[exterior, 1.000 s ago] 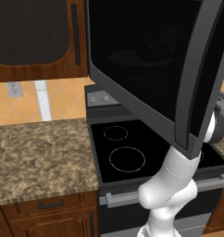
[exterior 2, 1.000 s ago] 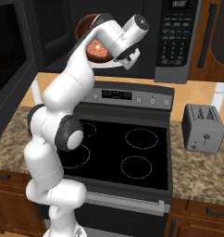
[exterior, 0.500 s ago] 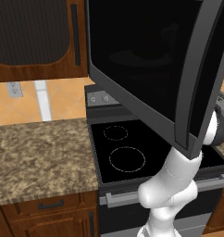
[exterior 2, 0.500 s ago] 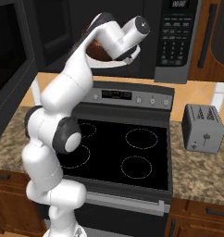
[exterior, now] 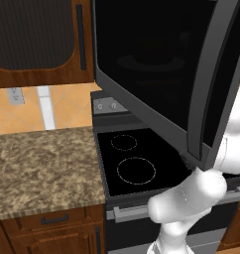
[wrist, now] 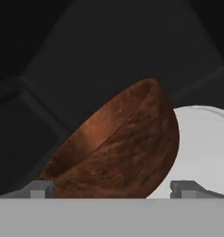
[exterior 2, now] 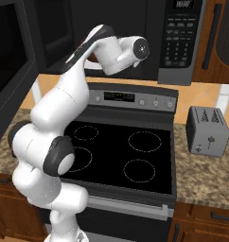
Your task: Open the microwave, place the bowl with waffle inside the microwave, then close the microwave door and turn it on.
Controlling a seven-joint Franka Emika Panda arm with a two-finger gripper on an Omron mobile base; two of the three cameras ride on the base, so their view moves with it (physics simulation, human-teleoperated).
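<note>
Kitchen's all dark wood and granite counter [exterior: 37, 168], with the stove [exterior 2: 121, 160] right below me and a toaster [exterior 2: 207, 131] off to one side. Door [exterior: 156, 74] is swung wide open toward the base. Further in, my gripper [wrist: 114, 187] is up inside the microwave [exterior 2: 149, 38], fingers spread wide either side of the bowl [wrist: 118, 148] with nothing pinched. Bowl sits tilted against a white plate [wrist: 202, 152], can't see the waffle. Looks rigid, glossy, probably slippery, so if I regrab I'd pinch the rim.

Granite counter [exterior: 42, 163]; wooden cabinets [exterior: 40, 42]; tan backsplash [exterior: 67, 106]
</note>
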